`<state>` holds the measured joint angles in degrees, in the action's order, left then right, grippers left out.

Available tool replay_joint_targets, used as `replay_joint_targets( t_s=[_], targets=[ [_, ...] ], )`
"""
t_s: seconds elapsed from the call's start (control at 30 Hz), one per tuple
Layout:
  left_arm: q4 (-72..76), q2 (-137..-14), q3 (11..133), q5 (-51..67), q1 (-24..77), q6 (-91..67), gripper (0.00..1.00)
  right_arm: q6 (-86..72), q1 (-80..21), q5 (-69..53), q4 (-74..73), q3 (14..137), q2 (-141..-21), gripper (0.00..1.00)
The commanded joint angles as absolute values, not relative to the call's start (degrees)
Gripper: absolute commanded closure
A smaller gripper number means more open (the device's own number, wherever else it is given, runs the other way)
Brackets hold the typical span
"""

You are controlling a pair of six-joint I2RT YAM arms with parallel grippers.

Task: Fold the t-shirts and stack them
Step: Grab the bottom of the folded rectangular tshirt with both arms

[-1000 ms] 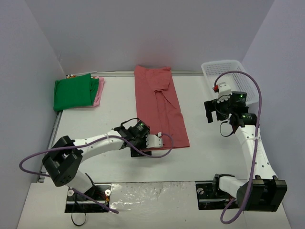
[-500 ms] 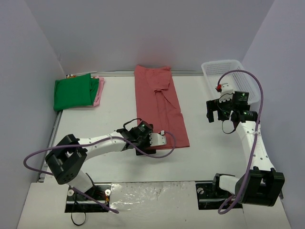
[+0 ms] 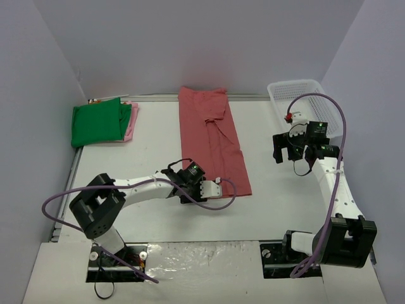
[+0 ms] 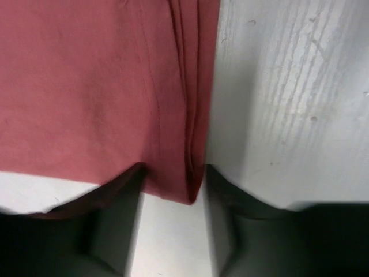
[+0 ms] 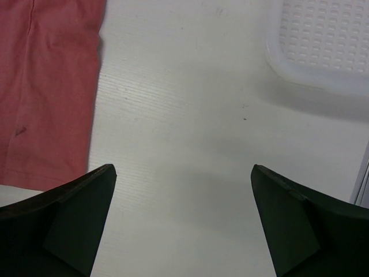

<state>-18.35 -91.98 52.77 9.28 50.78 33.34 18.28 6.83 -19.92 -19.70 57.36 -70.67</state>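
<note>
A long dusty-red t-shirt (image 3: 212, 139), folded into a narrow strip, lies down the middle of the table. My left gripper (image 3: 212, 185) is at its near left corner. In the left wrist view the layered corner of the red t-shirt (image 4: 86, 86) sits between the fingertips of the left gripper (image 4: 173, 173). The jaws have narrowed round it, with a sliver of table still showing beside the right finger (image 4: 230, 202). At the back left a folded green t-shirt (image 3: 98, 122) lies on a pale pink one (image 3: 131, 120). My right gripper (image 3: 283, 147) hovers open over bare table.
A white mesh basket (image 3: 304, 88) stands at the back right, its corner (image 5: 323, 75) showing in the right wrist view. The right wrist view also shows the red shirt's right edge (image 5: 46, 86) at its left. Purple cables loop off both arms.
My left gripper slid a little right onto the shirt's near corner and its jaws have drawn in round it. The right arm shifted slightly.
</note>
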Motion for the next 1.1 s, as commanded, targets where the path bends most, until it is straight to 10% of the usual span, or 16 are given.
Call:
replay_joint_targets(
  t_s=[0.0, 0.13, 0.77, 1.07],
  targets=[
    [-21.1, -95.3, 55.5, 9.1, 50.9, 32.2, 0.65, 18.1, 7.2, -21.0, -19.2, 57.1, -70.0, 0.00],
    [-21.4, -96.0, 56.8, 8.9, 50.7, 30.7, 0.97, 19.0, 7.2, -21.0, -19.4, 56.7, -68.7, 0.00],
    [-40.4, -96.8, 65.4, 42.4, 35.0, 36.3, 0.98, 49.0, 7.0, -48.1, -24.6, 50.2, -63.1, 0.00],
    [-43.3, -100.7, 66.5, 46.0, 33.8, 38.0, 0.98, 65.8, -9.7, -44.8, -34.3, 48.7, -69.2, 0.10]
  ],
)
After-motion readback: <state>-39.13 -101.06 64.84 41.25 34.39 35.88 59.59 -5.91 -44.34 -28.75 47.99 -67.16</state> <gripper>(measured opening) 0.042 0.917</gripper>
